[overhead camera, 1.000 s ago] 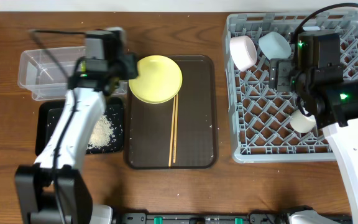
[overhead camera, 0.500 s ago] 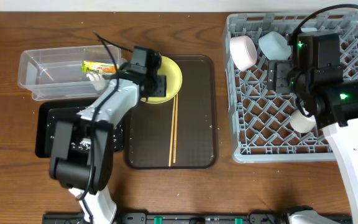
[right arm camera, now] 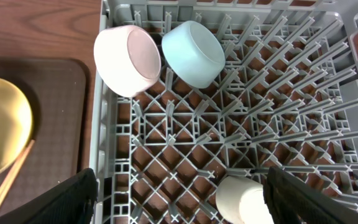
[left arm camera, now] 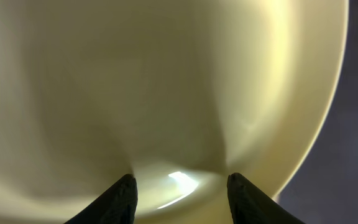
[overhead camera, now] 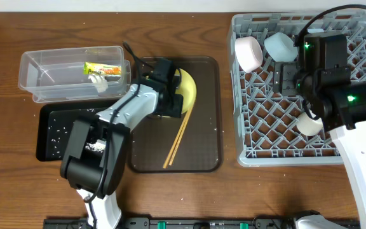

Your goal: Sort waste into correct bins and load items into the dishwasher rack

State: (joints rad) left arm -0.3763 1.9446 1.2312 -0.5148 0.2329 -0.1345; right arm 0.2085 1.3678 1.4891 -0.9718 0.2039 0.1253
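My left gripper [overhead camera: 167, 89] is open, its two fingertips pressed against the yellow plate [overhead camera: 188, 92], which lies flat on the brown tray [overhead camera: 202, 152]. The plate [left arm camera: 166, 81] fills the left wrist view, showing between the spread fingers of the left gripper [left arm camera: 180, 186]. The chopsticks [overhead camera: 176, 138] lie slanted below the plate. My right gripper [right arm camera: 179, 208] hangs wide open above the dishwasher rack [overhead camera: 259, 152]. In the rack are a white bowl [right arm camera: 128, 59], a light blue bowl [right arm camera: 192, 53] and a pale cup [right arm camera: 244, 200].
A clear tub [overhead camera: 43, 76] at the back left holds a green-and-orange wrapper [overhead camera: 103, 67] and a white paper scrap [overhead camera: 97, 81]. In front of it, a black tray [overhead camera: 53, 137] carries rice grains [overhead camera: 95, 146], partly hidden by my left arm.
My left arm swung right from the clear tub onto the plate. The plate stayed lying flat and shifted right. The chopsticks now lie askew. The right arm stayed still.
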